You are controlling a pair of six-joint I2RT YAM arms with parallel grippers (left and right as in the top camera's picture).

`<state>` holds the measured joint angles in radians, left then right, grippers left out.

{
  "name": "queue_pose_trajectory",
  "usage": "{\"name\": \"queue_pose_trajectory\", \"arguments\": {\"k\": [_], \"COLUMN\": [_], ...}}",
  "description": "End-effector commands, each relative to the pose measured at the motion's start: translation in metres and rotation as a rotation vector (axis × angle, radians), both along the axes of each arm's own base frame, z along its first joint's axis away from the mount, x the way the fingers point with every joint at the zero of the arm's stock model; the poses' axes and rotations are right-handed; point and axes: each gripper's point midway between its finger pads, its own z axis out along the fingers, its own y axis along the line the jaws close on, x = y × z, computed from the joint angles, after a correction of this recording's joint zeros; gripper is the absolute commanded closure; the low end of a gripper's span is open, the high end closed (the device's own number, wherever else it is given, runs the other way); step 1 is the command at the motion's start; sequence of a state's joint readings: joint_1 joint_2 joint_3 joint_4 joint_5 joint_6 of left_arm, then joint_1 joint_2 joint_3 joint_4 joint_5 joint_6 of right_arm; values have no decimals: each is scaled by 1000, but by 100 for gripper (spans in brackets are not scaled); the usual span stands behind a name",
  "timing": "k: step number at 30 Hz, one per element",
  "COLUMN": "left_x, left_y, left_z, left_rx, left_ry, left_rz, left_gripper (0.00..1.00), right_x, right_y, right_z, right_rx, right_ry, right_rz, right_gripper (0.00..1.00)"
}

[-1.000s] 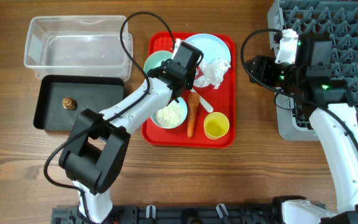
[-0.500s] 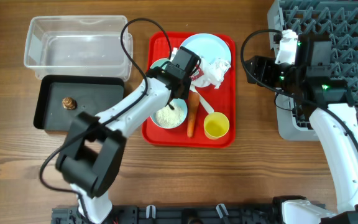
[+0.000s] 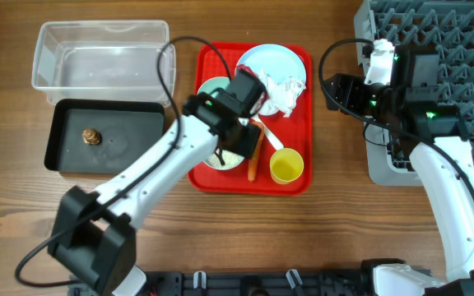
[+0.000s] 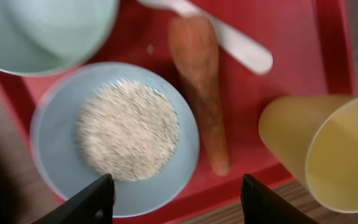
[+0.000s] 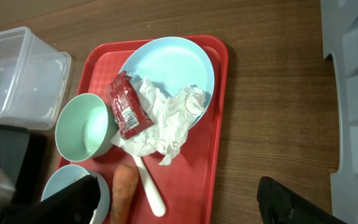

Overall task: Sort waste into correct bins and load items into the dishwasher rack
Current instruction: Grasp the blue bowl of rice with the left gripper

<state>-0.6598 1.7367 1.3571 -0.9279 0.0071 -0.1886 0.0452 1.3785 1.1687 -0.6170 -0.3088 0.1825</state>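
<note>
I see my left gripper [image 4: 179,202] spread wide and empty above the light blue round bowl [image 4: 50,163] of loose white rice grains [image 4: 126,130] on the flat red tray [image 4: 291,50]. An orange carrot [image 4: 201,93] lies just beside the bowl. My right gripper [image 5: 179,202] is likewise wide and empty.

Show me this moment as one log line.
left gripper open above light blue round bowl of white rice | right gripper open, empty, beside grey plastic grid rack | orange carrot lying on flat red tray
</note>
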Motion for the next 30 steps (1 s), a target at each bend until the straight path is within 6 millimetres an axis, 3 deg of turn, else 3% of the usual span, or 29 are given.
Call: {"name": "queue_pose_trajectory", "arguments": {"k": [1,7,15,19,25,30], "left_x": [-25,-29,-25,-20,-18,-17], "left_y": [-8,-5,-2,5,7,7], "left_z": [-27,-59,-78,-80,-80,-80], "left_rx": [11,33,61,92,102,103], "left_ry": [89,111,98,82,69,67], "left_rz": [-62,-63,-55,-15,3,3], "left_gripper": [36,40,54,65,93,96], "right_x": [4,4,3,4,3,3], "right_y": [-2,-2,-2,-3,-4,-4], "right_z": [4,4,3,3,3,3], "right_rx": [-10,-9,-10,-15,-16,-16], "right_ry": [-11,-11,-6,-8,-5,-6], "right_rz": [-13,-14,-13,-17,-18,-18], "right_gripper": [16,15,15,15,15,15]}}
